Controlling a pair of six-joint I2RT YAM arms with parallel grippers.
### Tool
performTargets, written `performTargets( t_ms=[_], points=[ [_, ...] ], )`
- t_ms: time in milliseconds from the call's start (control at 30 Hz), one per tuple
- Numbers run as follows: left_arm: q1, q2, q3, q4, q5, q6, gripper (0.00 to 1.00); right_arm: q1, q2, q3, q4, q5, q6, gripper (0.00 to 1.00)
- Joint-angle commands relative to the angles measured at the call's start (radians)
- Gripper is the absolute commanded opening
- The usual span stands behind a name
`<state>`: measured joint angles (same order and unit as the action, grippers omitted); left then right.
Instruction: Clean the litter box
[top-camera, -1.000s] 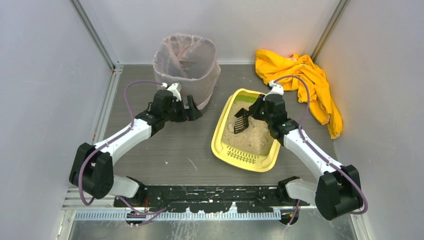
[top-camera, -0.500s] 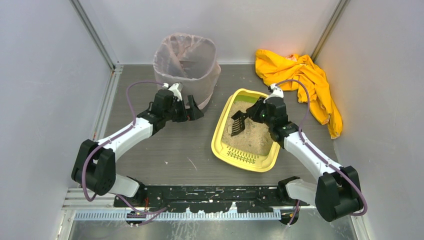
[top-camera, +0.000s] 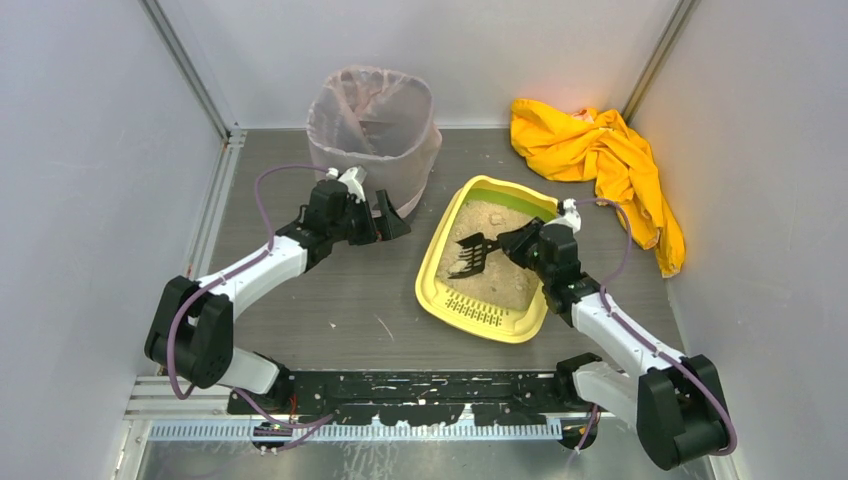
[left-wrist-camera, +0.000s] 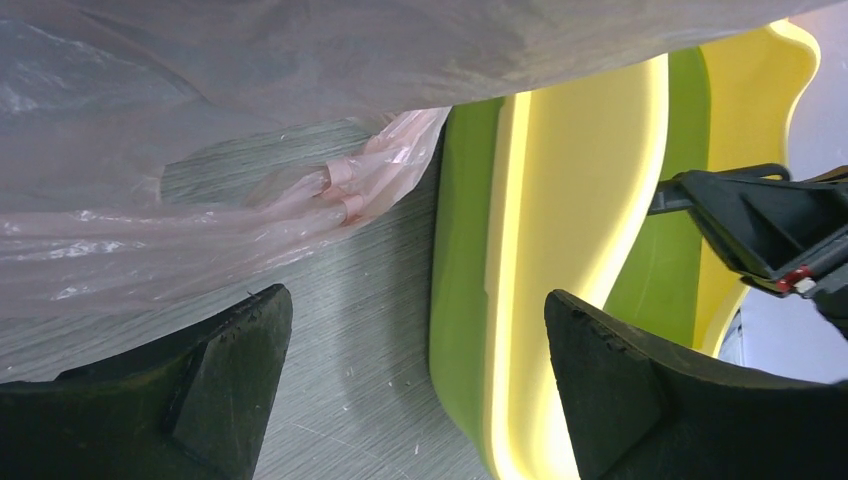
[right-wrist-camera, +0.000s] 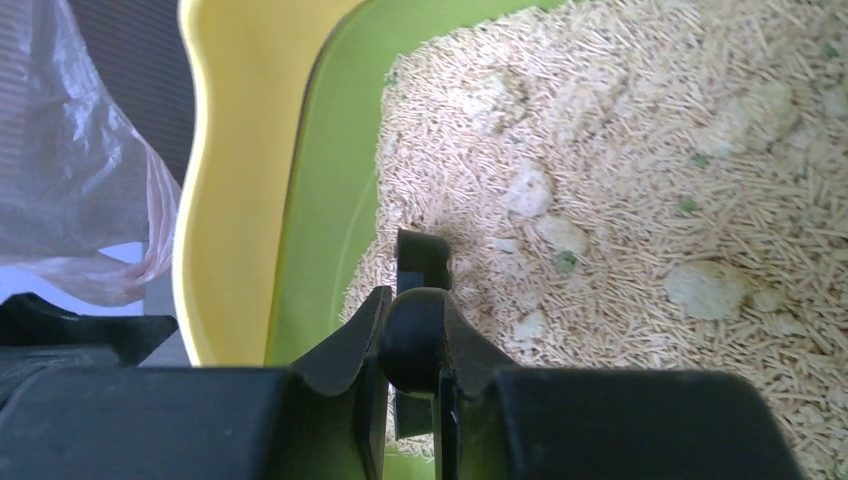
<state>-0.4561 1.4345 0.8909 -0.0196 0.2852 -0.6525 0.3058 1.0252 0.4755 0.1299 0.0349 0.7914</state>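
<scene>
**A:** Where is the shallow yellow rectangular plastic litter box (top-camera: 432, 278) with the green inner rim?

**B:** On the grey counter (top-camera: 330, 300), right of centre, set at a slant. Slotted ledge (top-camera: 478, 313) at the near end. The beige pellet litter (top-camera: 500, 225) inside has pale clumps in it.

**A:** Right claw (top-camera: 515, 245)?

**B:** Jaws together, clamped on the handle of a black slotted plastic scoop (top-camera: 466, 255). The scoop head is over the litter, toward the box's left wall. The wrist view shows only a short black stub past the closed fingers, by the green inner wall. Cannot tell whether the tines touch the litter.

**A:** Left claw (top-camera: 388, 218)?

**B:** Jaws wide apart, nothing between them. It sits low between the tall bin lined with a translucent pinkish bag (top-camera: 372, 120) and the litter box's far left corner. Its wrist view shows loose bag plastic lying on the counter just beside the box's outer wall.

**A:** Anything else?

**B:** A crumpled yellow cloth (top-camera: 600, 160) in the far right corner, apart from the litter box
</scene>
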Motion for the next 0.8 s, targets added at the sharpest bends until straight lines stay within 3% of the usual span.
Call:
performTargets(
  t_ms=[0,467,767],
  points=[
    [0.006,-0.008,-0.007,0.082,0.025,-0.025,0.96,0.021,0.003,-0.076,0.153,0.024,0.141,0.01],
    [0.007,-0.010,-0.013,0.090,0.022,-0.028,0.95,0.021,-0.215,-0.013,-0.016,0.076,0.072,0.01],
    [0.007,-0.008,-0.012,0.088,0.022,-0.023,0.95,0.019,-0.250,0.021,-0.070,0.083,0.025,0.01]
  ],
)
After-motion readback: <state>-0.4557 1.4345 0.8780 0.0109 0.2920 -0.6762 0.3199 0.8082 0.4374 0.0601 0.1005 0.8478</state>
